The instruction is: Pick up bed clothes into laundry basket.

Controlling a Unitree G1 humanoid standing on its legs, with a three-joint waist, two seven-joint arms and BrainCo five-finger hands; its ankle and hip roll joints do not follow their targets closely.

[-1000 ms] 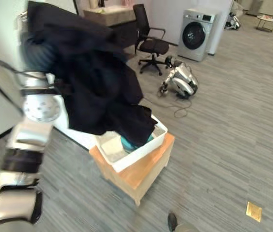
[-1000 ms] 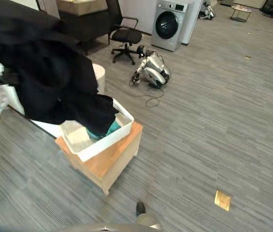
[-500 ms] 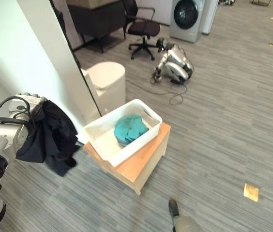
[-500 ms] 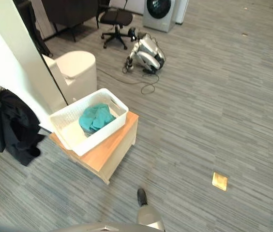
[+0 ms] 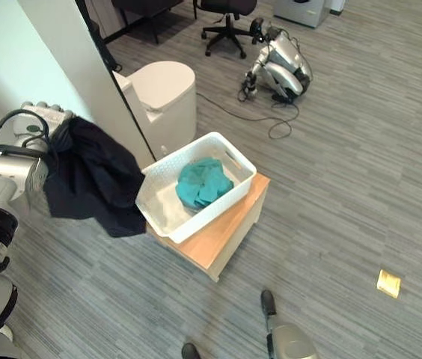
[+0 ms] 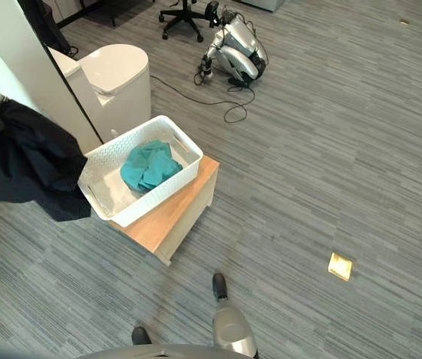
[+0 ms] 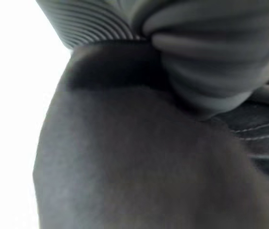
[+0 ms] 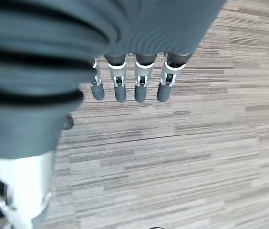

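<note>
A black garment [image 5: 91, 179] hangs from my left hand [image 5: 44, 116], whose fingers are curled on its top edge, at the left by the white wall. In the left wrist view the same dark cloth [image 7: 139, 162] lies right against the hand's cover. The garment's lower edge reaches the left corner of the white laundry basket [image 5: 230, 153]; I cannot tell whether they touch. The basket stands on a low wooden stand [image 5: 230, 235] and holds a teal cloth [image 5: 203, 182]. My right hand [image 8: 141, 88] hangs over the grey floor with straight fingers and holds nothing.
A white round-topped bin [image 5: 164, 86] stands just behind the basket, against a white wall panel [image 5: 69, 52]. Farther back a silver machine [image 5: 282, 63] lies on the floor with a cable, beside an office chair [image 5: 226, 11]. A small yellow tag [image 5: 388, 283] lies at the right.
A second ago the black garment was raised high in front of the basket; now it hangs lower at the basket's left side. The head view has also shifted.
</note>
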